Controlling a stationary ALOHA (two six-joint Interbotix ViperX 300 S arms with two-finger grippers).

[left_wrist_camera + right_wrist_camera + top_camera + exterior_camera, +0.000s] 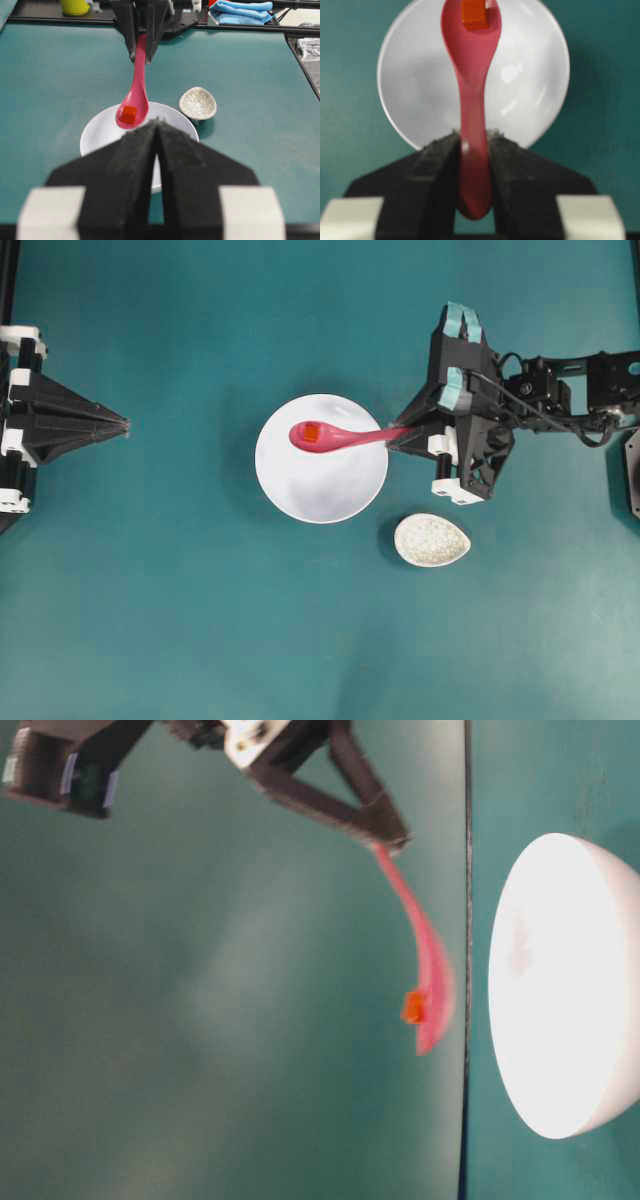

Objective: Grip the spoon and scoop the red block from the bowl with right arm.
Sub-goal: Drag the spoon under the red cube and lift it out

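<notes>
The right gripper point(400, 435) was clamped on the handle end of the pink-red soup spoon point(340, 436). In the right wrist view the two black fingers point(437, 155) pressed the handle from both sides, and the end of the handle stuck out a little behind them, toward the camera. From the fingertips the spoon reached away from the gripper, out over the white bowl point(321, 490), with its oval scoop at the far end.

The red block point(313, 433) lay inside the scoop, so it was at the opposite end of the spoon from the gripper, well apart from the fingertips. In the overhead view the scoop with the block stood over the upper left part of the bowl. The table-level view, which is turned on its side, showed the spoon in the air, clear of the bowl, and the orange-red cube sitting in the hollow of the scoop.

A small oval speckled cream dish point(432, 540) stood on the teal table point(150, 620) just beside the bowl, on the right arm's side, and touched nothing.

The left gripper point(125, 425) was well apart from the bowl at the left edge of the overhead view. Its two black fingers point(135, 165) were pressed together with nothing between them.
</notes>
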